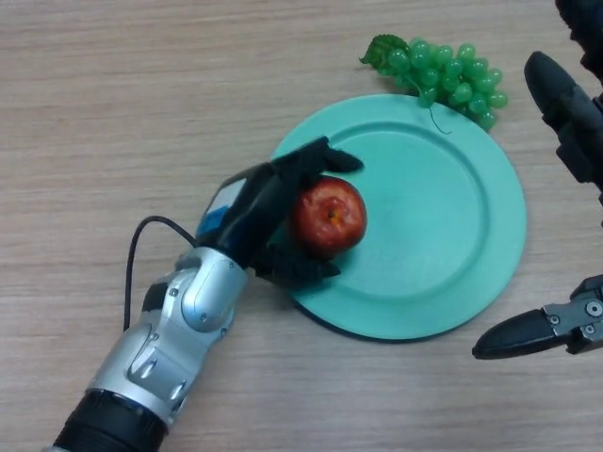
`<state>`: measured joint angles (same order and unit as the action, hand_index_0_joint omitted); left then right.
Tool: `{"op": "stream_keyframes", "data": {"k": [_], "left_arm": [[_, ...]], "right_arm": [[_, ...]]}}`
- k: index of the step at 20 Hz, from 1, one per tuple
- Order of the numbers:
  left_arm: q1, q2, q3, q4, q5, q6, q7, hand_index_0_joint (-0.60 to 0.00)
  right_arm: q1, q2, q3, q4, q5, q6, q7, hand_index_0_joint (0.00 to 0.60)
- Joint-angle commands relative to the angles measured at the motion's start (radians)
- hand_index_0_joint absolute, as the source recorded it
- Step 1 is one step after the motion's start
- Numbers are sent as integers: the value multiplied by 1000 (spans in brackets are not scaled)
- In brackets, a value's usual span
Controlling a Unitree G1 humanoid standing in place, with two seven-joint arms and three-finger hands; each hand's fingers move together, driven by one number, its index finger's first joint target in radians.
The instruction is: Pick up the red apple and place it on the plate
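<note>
Placing step: left hand [268, 212] curled around red apple [327, 217] at the left part of the green plate [443, 235], apparently resting there; next, fingers should spread and withdraw without rolling it; right hand [565, 108] idle at right edge, fingers relaxed.

I am looking for any writing, and I am finding none that I can read: no word, brand or number is showing on the green plate [452, 245], the red apple [327, 217] or the left hand [268, 202].
</note>
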<state>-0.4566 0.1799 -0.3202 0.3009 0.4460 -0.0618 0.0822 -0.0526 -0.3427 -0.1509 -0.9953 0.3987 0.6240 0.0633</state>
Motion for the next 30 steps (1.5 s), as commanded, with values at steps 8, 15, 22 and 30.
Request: {"op": "stream_keyframes", "data": {"k": [8,15,22,30], "left_arm": [[217,10,229,-800,-382,240,-83,0],[432,75,487,-1050,-718,314,-205,0],[503,59,513,-961,-604,131,-201,0],[477,71,560,-1027,-647,178,-161,0]], "right_arm": [[-96,13,-87,-35,60,-86,-12,0],[-72,27,-67,15,19,-165,10,0],[-27,55,-21,75,-88,-261,93,0],[-44,54,-23,87,-96,-242,87,0]]}}
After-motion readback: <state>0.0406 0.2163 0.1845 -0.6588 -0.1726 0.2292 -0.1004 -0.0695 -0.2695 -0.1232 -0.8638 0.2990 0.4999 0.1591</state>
